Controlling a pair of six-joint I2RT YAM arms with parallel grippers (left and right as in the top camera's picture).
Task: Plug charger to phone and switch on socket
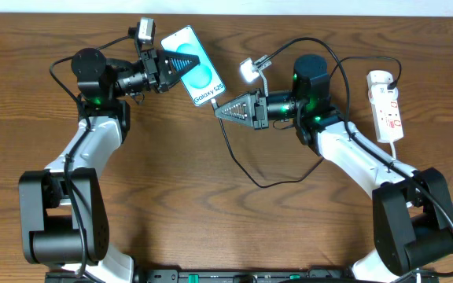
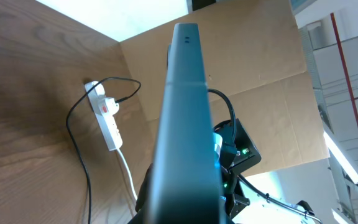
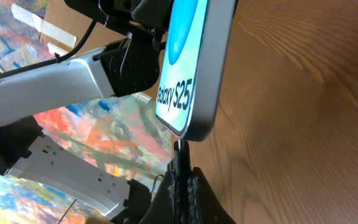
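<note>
The phone (image 1: 197, 71) has a teal-blue screen with "Galaxy S25" text. My left gripper (image 1: 181, 64) is shut on its upper end and holds it above the table; the left wrist view shows it edge-on (image 2: 185, 118). My right gripper (image 1: 220, 108) is shut on the black connector tip of the charger (image 1: 238, 161), right at the phone's lower end. In the right wrist view the tip (image 3: 179, 155) meets the phone's bottom edge (image 3: 194, 68) between my fingers (image 3: 182, 186). The white socket (image 1: 386, 105) lies at the far right, also in the left wrist view (image 2: 107, 121).
The charger's thin black cable loops across the table below the right gripper and runs up to a plug in the socket's top end (image 1: 380, 79). The socket's white lead (image 1: 397, 153) trails toward the right arm's base. Cardboard (image 2: 260, 68) stands at the table's right side.
</note>
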